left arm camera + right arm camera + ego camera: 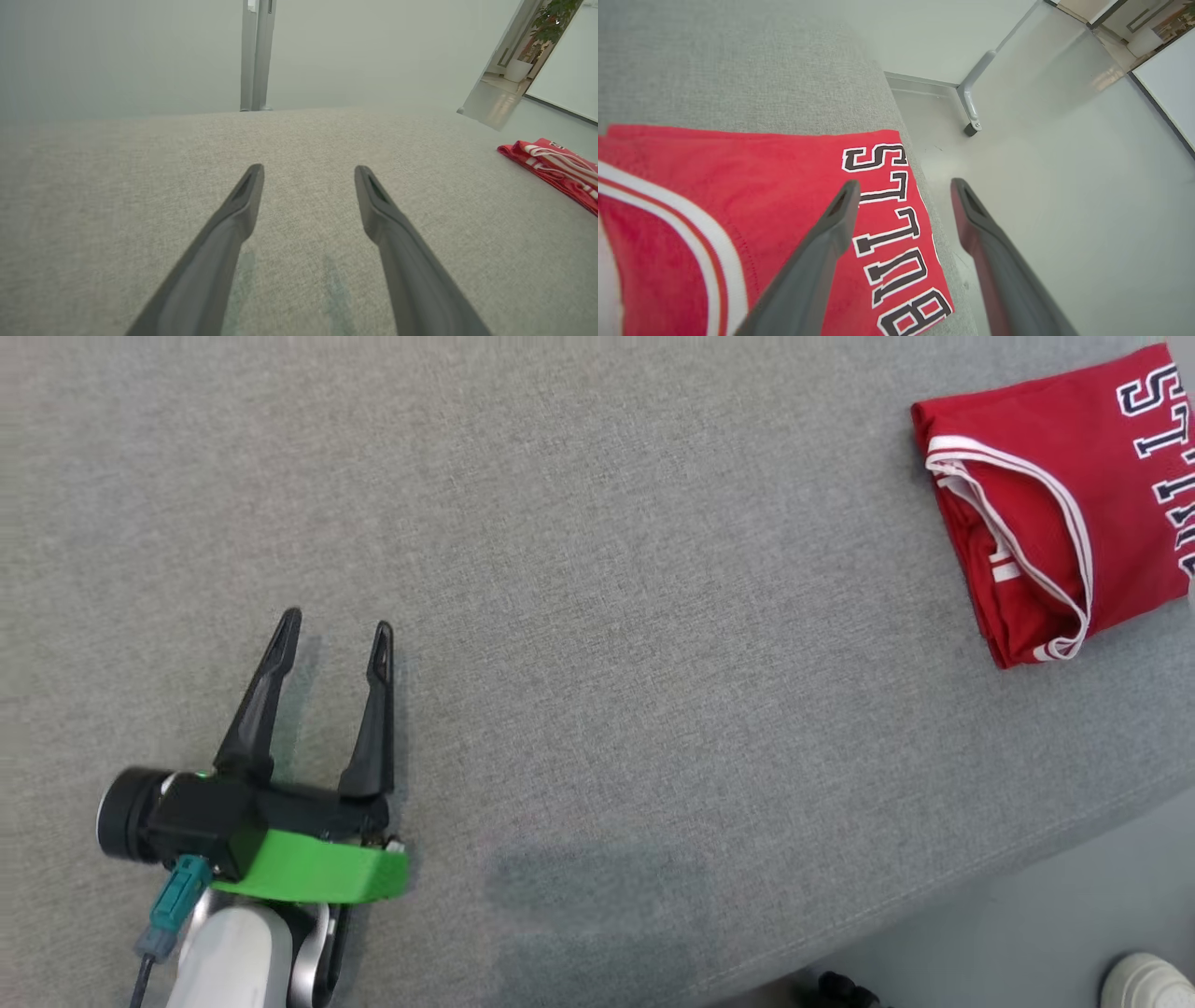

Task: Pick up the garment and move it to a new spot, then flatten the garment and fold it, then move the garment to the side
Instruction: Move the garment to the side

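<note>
A grey fabric-covered surface [597,523] carries a folded red garment [1046,420] lying flat by its right edge.

My left gripper [308,171] stood spread wide, nothing between the fingers [224,242], both low over the grey fabric surface [93,210]. Faint finger shadows fell on the cloth just below them. The red garment [556,163], white stripes showing, lay folded well off to the right of my right finger. A metal post [257,56] stood straight ahead beyond the tips, and a potted plant [556,18] far up right.
</note>
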